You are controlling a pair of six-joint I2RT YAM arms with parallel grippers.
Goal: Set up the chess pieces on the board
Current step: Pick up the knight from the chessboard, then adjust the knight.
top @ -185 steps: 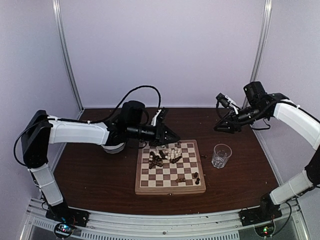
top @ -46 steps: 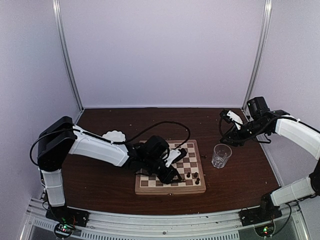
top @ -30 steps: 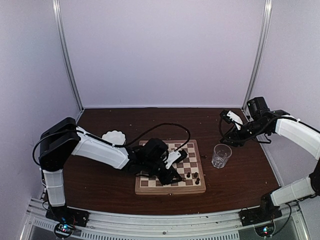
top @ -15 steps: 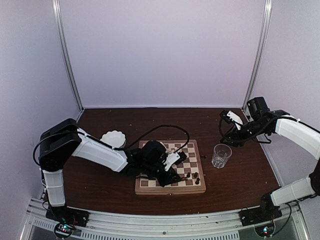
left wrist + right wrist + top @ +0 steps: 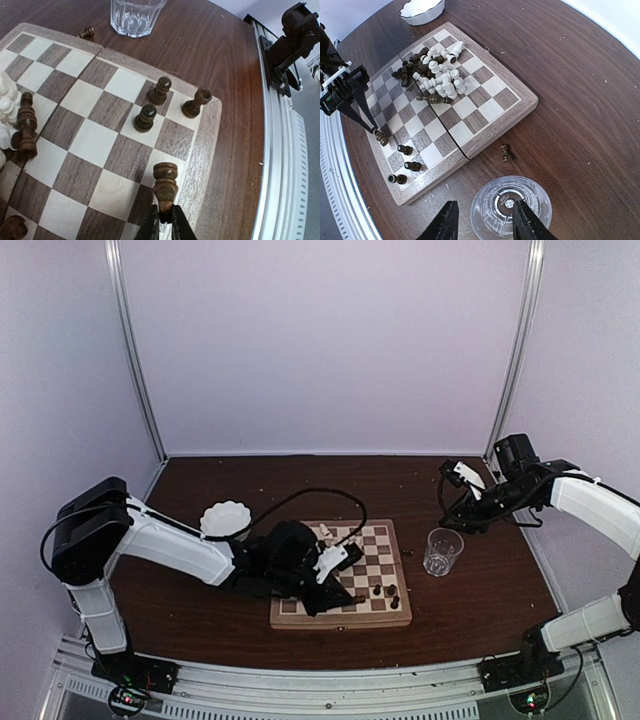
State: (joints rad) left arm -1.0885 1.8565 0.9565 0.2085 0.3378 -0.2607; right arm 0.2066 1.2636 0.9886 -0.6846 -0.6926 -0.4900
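Note:
The board (image 5: 340, 621) lies mid-table, and also shows in the right wrist view (image 5: 517, 107). A heap of dark and cream chess pieces (image 5: 436, 75) lies on its far squares. Three dark pieces (image 5: 161, 90) stand near its right near corner. My left gripper (image 5: 165, 220) is shut on a dark piece (image 5: 166, 186) and holds it nearly flat over a square beside the board's edge; I cannot tell whether it touches. The left gripper (image 5: 350, 598) is low over the board. My right gripper (image 5: 482, 227) is open and empty above the glass. One dark piece (image 5: 506, 152) lies on the table.
A clear drinking glass (image 5: 442, 550) stands right of the board, under my right gripper (image 5: 455, 485). A white scalloped bowl (image 5: 226, 518) sits left of the board's far corner. The metal rail (image 5: 282, 150) runs along the table's near edge.
My left arm has swung its elbow left, and its gripper with the dark piece has shifted slightly over the board's near right squares. The right arm has not moved.

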